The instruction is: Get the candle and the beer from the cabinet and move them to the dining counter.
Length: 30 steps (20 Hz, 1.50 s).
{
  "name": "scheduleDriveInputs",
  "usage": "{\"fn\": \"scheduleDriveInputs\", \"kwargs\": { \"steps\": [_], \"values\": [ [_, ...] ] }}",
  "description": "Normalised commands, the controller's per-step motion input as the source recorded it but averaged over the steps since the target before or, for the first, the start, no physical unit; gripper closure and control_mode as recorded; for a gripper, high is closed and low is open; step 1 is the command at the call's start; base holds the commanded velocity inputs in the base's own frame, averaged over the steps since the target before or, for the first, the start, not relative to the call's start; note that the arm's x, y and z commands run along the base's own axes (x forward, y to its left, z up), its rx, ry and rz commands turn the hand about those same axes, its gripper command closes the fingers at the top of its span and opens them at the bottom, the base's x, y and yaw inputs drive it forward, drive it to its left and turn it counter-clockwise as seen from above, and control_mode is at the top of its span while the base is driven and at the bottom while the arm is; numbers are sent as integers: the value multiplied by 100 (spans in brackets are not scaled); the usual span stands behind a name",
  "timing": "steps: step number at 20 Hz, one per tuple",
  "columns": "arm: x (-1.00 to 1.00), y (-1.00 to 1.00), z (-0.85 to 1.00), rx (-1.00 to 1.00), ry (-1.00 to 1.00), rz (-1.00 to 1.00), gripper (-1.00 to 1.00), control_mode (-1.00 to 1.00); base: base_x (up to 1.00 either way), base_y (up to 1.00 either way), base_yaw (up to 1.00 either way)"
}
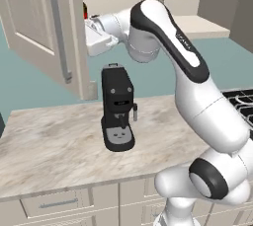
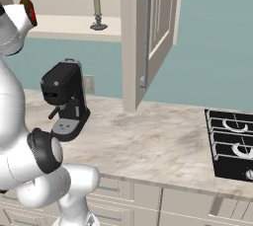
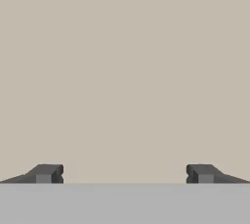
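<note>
A teal-walled kitchen. The candle (image 2: pixel 97 13) and the beer (image 2: pixel 27 4) stand well apart on the shelf of the open cabinet (image 2: pixel 148 32), above a coffee machine (image 2: pixel 64 99) on the marbled worktop (image 2: pixel 148 141). The gripper (image 3: pixel 124 174) gapes wide, empty, facing a plain beige surface.

A teal wall (image 2: pixel 207 47) backs a marbled worktop (image 1: pixel 54 146) with pale drawers (image 1: pixel 54 203) beneath. A black coffee machine (image 1: pixel 117 106) stands on it; a black cooktop (image 2: pixel 232 146) sits far right.
</note>
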Motion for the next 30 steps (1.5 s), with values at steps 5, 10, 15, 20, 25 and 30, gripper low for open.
{"fn": "scheduleDriveInputs", "kwargs": {
  "steps": [5, 10, 15, 20, 25, 30],
  "values": [
    [0, 71, -5, 0, -4, -8, -100, -100, 0, 0, 0],
    [-6, 64, -9, 0, -2, -12, -100, -100, 0, 0, 0],
    [0, 43, -2, 0, -2, -18, -100, -100, 0, 0, 0],
    [0, 5, 0, 0, -4, -19, -100, -100, 0, 0, 0],
    [0, 0, 0, 0, 0, -18, -100, -100, 0, 0, 0],
    [-5, -1, 0, 0, 2, -4, -100, -100, 0, 0, 0]
  ]
}}
